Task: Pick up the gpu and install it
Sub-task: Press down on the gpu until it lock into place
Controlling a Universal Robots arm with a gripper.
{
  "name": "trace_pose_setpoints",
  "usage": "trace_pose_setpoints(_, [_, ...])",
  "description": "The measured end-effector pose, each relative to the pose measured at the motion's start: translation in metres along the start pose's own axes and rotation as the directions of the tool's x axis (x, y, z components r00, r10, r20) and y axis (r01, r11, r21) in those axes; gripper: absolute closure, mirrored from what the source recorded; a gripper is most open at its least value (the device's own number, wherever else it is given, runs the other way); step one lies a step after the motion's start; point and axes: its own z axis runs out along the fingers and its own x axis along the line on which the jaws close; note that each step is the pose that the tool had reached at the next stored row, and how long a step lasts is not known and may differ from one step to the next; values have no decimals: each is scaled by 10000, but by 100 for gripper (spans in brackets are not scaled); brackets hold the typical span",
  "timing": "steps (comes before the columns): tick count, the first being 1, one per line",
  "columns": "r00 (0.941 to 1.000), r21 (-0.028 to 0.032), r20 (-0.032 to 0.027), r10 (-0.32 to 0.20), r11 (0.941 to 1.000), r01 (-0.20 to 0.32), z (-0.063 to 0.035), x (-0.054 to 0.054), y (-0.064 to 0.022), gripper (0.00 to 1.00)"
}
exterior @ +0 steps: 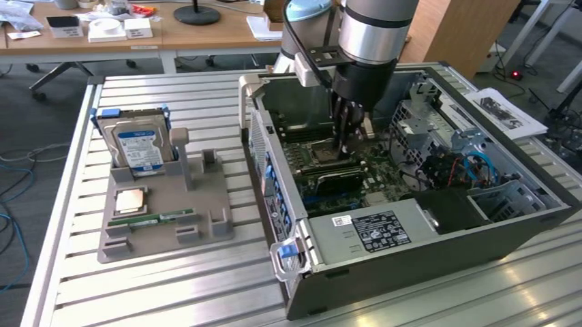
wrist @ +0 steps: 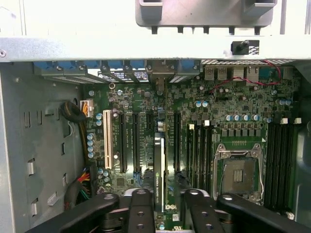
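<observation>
The gpu (wrist: 159, 167) stands on edge in a slot of the motherboard (wrist: 228, 104), a thin dark card with a label along its top edge. My gripper (wrist: 167, 206) hangs just above its near end, with the black fingers (wrist: 141, 208) apart on either side of the card and a small gap showing on each side. In the exterior view the arm reaches straight down into the open computer case (exterior: 546, 197), and the gripper (exterior: 350, 143) is low over the board near the processor socket.
A grey holder (exterior: 159, 225) on the slatted table at the exterior view's left carries a blue-labelled hard drive (exterior: 138, 146), a square chip (exterior: 130, 199) and a green memory stick (exterior: 150, 220). Case walls, drive cages and cables (exterior: 464, 167) surround the board.
</observation>
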Motion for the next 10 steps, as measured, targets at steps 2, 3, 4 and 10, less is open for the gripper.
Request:
trace_pose_setpoints(2, [10000, 0, 0, 0, 10000, 0, 0, 0, 0, 74])
trace_pose_setpoints(3, [10000, 0, -1, 0, 10000, 0, 0, 0, 0, 74])
trace_pose_setpoints(4, [10000, 0, 0, 0, 10000, 0, 0, 0, 0, 80])
trace_pose_setpoints(10, [10000, 1, 0, 0, 10000, 0, 0, 0, 0, 89])
